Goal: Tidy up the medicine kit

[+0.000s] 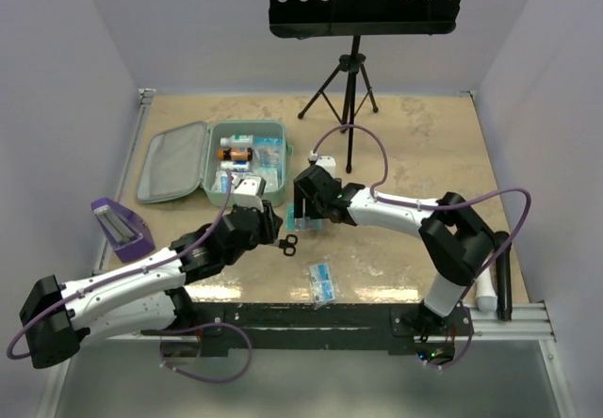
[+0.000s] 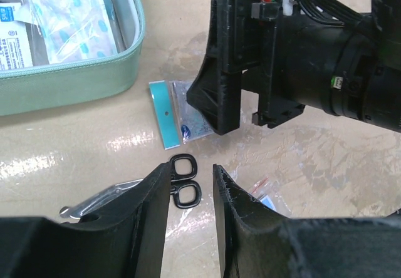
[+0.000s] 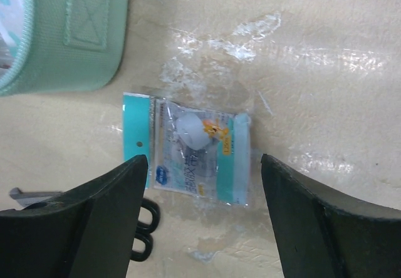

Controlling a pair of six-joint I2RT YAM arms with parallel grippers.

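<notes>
On the table (image 1: 424, 154), the medicine kit (image 1: 247, 192) lies open, lid (image 1: 172, 162) leftward.

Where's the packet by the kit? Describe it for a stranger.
Find the open green kit. Just off its near right corner, under the right gripper, lies a clear packet. Unlike the other packet, farther from the kit, it lies beside black scissors.

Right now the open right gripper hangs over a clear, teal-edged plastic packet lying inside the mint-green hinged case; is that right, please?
Not quite: the right wrist view shows the clear packet lying on the beige tabletop beside the mint-green case, not inside it.
</notes>
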